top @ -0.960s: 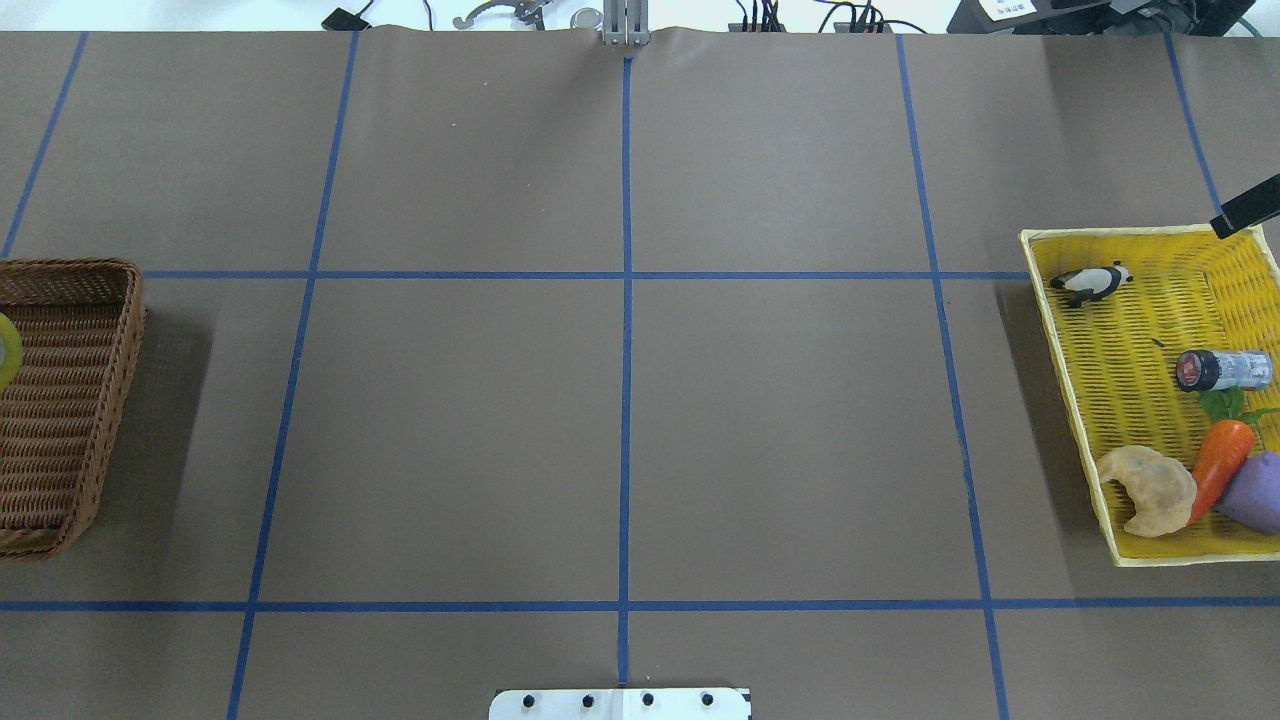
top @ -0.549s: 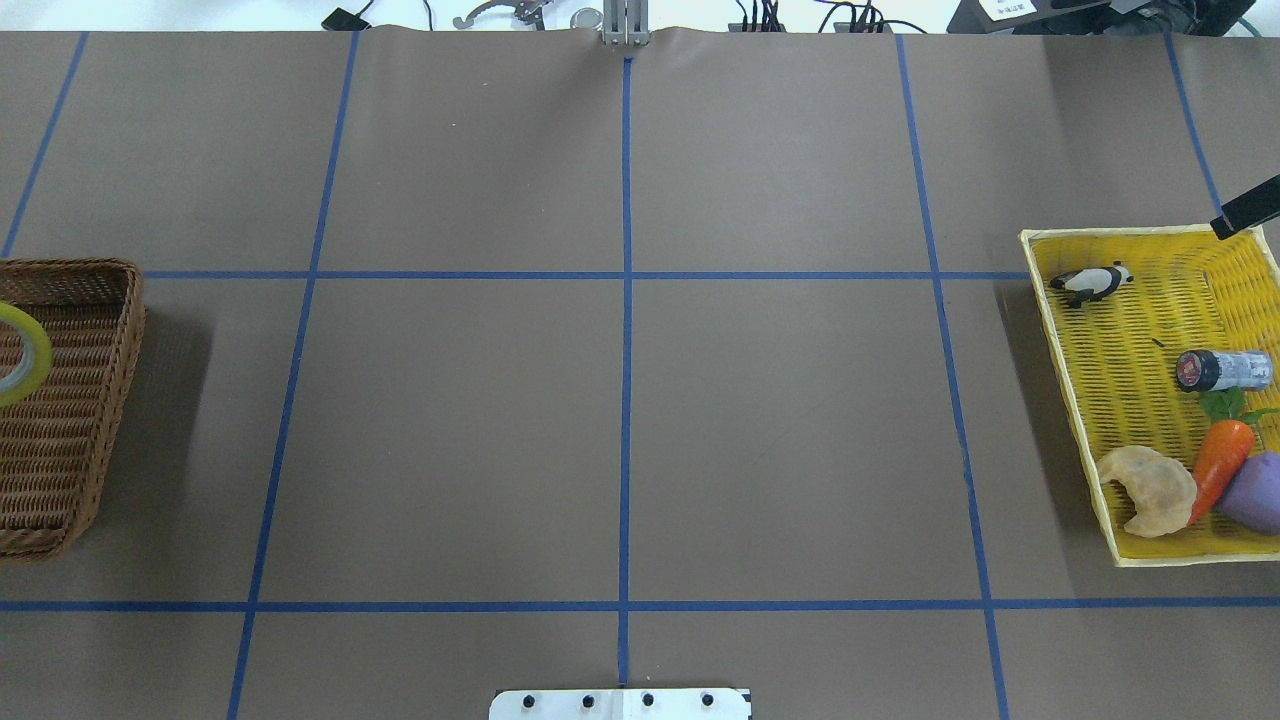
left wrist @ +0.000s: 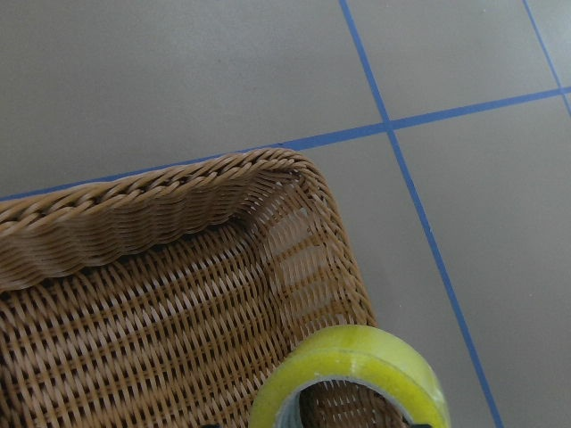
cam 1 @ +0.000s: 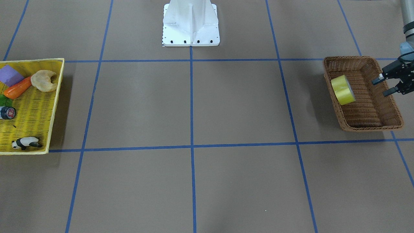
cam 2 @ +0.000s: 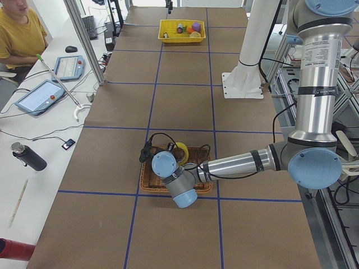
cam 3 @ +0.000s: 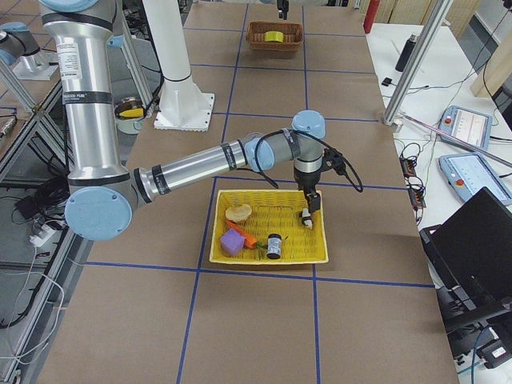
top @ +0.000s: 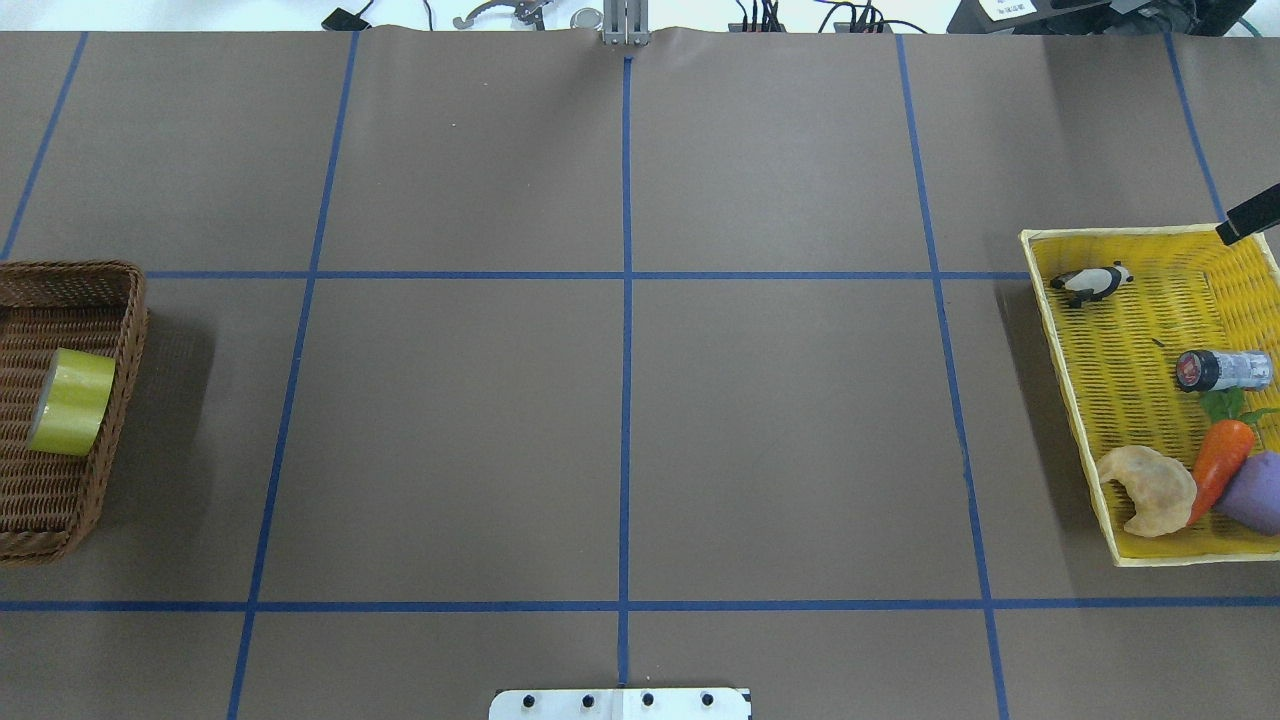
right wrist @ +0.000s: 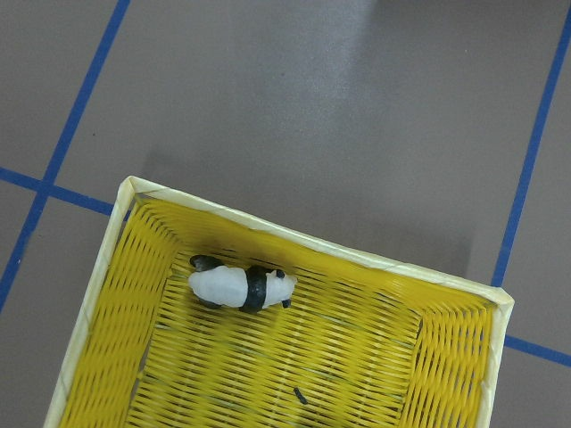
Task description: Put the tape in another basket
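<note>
Front view, left gripper (cam 1: 382,86): we see its two fingers spread apart with nothing between them, hanging above the outer long side of the wicker basket (cam 1: 372,124).
Front view, tape (cam 1: 343,90): it sits inside the wicker basket, up on its edge, leaning on the long wall nearest the table's middle and apart from the left gripper.
Front view, yellow basket (cam 1: 56,106): at the other end of the table (cam 1: 194,103), it holds a toy panda (cam 1: 26,142), a small dark roll (cam 1: 7,112), a carrot (cam 1: 17,92), a purple block (cam 1: 9,75) and a pale crescent of bread (cam 1: 43,80).
Overhead view, tape: we find it in the wicker basket, against the wall that faces the table's middle.
Overhead view, right gripper (top: 1250,213): only a black tip shows, by the far corner of the yellow basket; we cannot tell whether its fingers are apart or together.
Left side view, near arm: it reaches low over the wicker basket, and a bit of the tape's yellow shows just past its wrist.
Right side view, near arm: it stretches out over the yellow basket, with the right gripper pointing down above the toy panda's end.
Left wrist view, tape: its upper rim fills the bottom edge, inside a corner of the wicker basket.
Right wrist view, toy panda: it lies near one corner of the yellow basket.
</note>
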Robot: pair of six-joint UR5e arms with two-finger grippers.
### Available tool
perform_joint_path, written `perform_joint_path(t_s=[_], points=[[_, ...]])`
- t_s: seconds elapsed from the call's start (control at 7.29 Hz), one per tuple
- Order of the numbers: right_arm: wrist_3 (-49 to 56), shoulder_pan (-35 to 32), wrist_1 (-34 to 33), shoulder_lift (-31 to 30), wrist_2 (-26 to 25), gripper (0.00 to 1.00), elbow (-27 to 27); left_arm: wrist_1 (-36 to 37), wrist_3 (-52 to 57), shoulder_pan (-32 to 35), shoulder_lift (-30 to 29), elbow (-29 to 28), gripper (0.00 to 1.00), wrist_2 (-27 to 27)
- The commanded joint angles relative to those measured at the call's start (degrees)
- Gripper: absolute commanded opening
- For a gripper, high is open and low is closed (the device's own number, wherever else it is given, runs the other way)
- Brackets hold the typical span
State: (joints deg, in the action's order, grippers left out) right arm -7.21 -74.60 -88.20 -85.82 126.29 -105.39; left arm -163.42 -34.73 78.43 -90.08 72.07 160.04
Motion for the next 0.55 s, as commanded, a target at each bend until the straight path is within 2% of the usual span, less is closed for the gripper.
perform_joint_path(t_s=[0.0, 0.14, 0.41], points=[[0.0, -0.1, 0.0, -0.1, 0.1, 1.0, 0.0, 0.1, -0.7, 0.0, -2.0, 0.1, 0.98, -0.4], [-0.1, 0.0, 0.0, -0.1, 0.1, 1.0, 0.0, 0.5, -0.7, 0.1, -3.1, 0.0, 0.98, -0.3], [-0.2, -0.1, 0.0, -0.1, 0.1, 1.0, -0.1, 1.1, -0.2, 4.5, -4.7, -0.1, 0.98, -0.7]])
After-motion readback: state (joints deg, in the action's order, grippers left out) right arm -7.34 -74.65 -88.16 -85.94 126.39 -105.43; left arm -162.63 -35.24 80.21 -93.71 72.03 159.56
